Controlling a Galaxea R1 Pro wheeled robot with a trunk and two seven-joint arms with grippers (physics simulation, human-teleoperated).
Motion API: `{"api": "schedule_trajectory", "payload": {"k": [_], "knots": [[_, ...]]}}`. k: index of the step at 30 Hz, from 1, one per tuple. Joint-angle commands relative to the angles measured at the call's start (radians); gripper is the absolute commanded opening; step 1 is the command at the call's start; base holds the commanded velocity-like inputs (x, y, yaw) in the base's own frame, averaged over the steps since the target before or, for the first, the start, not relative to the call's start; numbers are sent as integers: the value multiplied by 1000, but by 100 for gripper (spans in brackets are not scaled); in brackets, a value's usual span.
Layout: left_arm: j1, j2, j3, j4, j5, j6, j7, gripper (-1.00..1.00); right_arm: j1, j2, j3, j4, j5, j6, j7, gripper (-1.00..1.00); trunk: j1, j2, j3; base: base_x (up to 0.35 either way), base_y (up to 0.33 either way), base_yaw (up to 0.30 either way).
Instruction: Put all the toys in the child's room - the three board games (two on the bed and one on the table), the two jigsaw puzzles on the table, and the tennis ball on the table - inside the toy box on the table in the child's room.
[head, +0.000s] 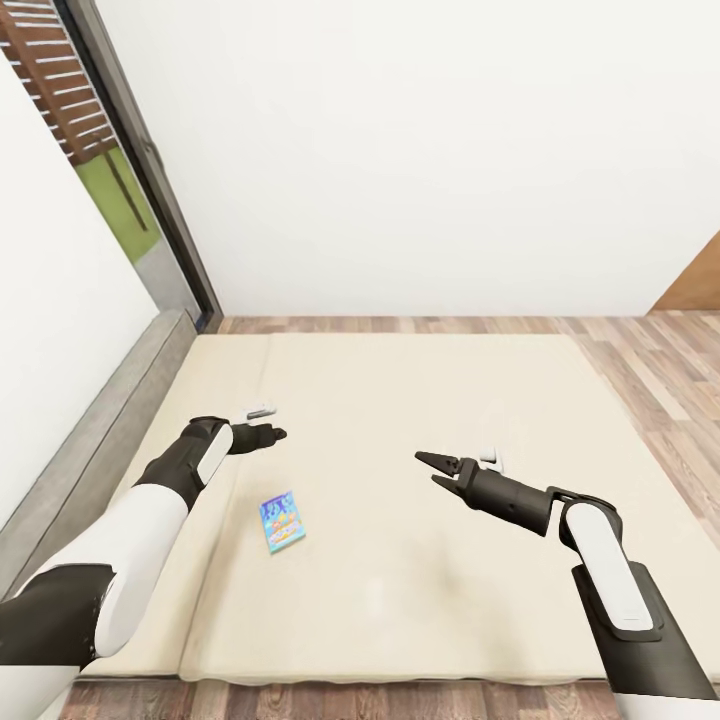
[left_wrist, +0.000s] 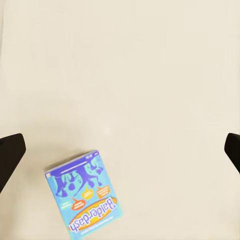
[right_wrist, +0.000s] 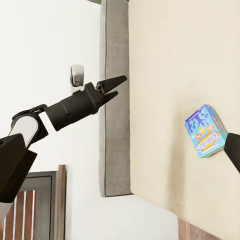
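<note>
We're over the bed (head: 420, 400), both arms out. On the left, our left end effector (head: 268, 435) hovers above the mattress; the left wrist view shows its fingers (left_wrist: 10, 150) spread wide, holding nothing. Just nearer than it lies one board game (head: 282, 521), a blue Balderdash box flat on the beige mattress, not yet gripped. To the right, our right end effector (head: 432, 470) hangs with its jaws parted and empty. No toy is in hand, so the job looks far from finished.
</note>
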Motion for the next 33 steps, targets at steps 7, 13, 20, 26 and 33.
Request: {"api": "schedule_trajectory", "payload": {"k": [7,13,20,26,33], "knots": [[0,0,-1,-1,3,5,-2,100,-1,0,-2,1,10,4,10,100,0,-2,-13,0,0,0],[1,-1,-1,-1,3,4,-3,100,-1,0,-3,8,13,4,10,100,0,-2,-23,0,0,0],[2,-1,-1,-1,3,4,-2,100,-1,0,-4,48,16,4,10,100,0,-2,-31,0,0,0],[4,-2,0,-1,3,4,-3,100,-1,1,-2,63,15,4,10,100,0,-2,-32,0,0,0],[4,-1,-1,-1,2,4,-3,100,-1,2,-5,62,14,4,11,100,0,-2,-33,0,0,0]]}}
